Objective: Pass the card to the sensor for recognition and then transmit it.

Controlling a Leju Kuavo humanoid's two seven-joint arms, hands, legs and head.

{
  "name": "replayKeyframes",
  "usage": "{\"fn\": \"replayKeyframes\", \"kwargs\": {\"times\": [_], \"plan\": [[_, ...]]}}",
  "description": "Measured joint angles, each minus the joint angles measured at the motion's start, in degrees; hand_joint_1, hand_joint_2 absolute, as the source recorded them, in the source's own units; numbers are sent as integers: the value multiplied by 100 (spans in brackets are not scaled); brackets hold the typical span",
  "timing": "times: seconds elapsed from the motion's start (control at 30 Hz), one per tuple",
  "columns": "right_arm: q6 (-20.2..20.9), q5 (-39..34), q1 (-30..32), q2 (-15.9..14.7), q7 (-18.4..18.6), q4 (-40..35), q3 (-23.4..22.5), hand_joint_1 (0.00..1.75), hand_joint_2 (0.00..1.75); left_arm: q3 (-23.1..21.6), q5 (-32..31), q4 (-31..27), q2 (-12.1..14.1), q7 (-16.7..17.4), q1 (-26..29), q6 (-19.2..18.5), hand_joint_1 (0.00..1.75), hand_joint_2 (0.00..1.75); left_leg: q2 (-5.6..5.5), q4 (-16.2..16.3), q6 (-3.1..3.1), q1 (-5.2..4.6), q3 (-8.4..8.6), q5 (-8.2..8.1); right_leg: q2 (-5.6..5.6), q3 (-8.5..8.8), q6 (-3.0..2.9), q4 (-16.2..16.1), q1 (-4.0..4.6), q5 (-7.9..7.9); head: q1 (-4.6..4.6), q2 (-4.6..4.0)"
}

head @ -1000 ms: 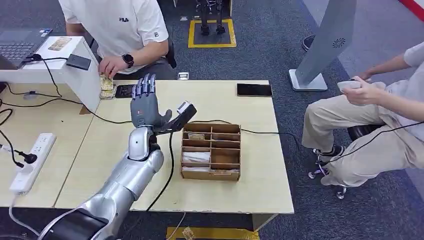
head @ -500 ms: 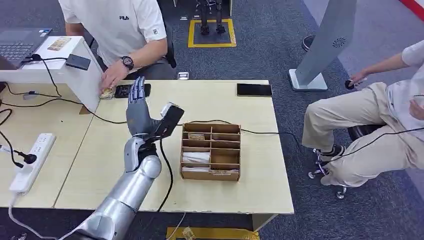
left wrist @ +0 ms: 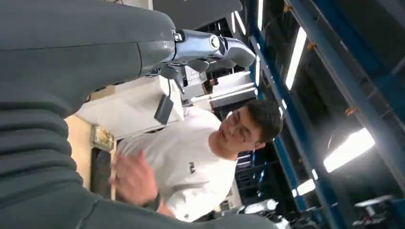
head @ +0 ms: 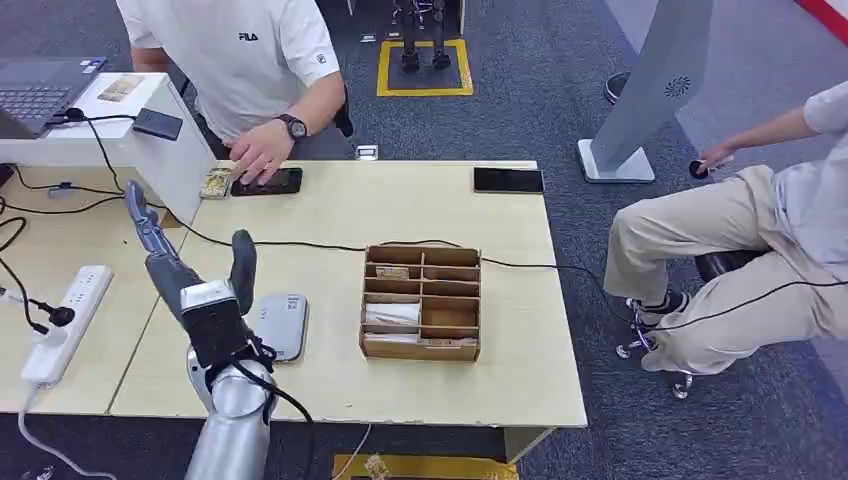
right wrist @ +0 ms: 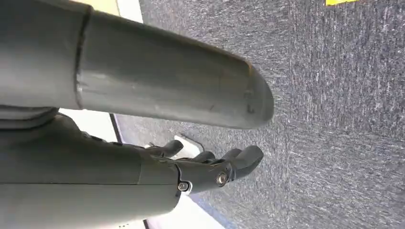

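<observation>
Card (head: pixel 215 183) sits at the surface's far left corner, just beside a person's hand. It looks thin, stiff, light and slick, so pinch it by its edges. Left hand (head: pixel 183 280) is spread and empty near the front edge. Right hand (right wrist: pixel 210 171) hangs loose, holding nothing.

The left robot hand (head: pixel 190 275) now sits higher and further left over the pale wooden worktop (head: pixel 330 390), fingers spread and empty, away from the brown wooden compartment box (head: pixel 422 303). A flat grey sensor pad (head: pixel 280 325) is uncovered beside it. The white-shirted person's hand (head: pixel 258 158) now rests on the black phone (head: pixel 268 181).
</observation>
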Motion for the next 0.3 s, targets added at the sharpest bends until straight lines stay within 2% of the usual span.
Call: {"fn": "replayKeyframes", "kwargs": {"times": [0.13,0.3], "plan": [[44,0,38,81,0,-180,-132,0,0,131,268,-513,6,-100,298,0,0,0,-5,0,0,1,1,1,-3,0,0,1,0,0,2,0],[136,72,77,188,2,-422,-273,0,0,146,124,-916,33,-197,728,-2,0,0,-5,0,1,0,-2,-1,-1,-1,1,0,-2,-1,4,0]]}}
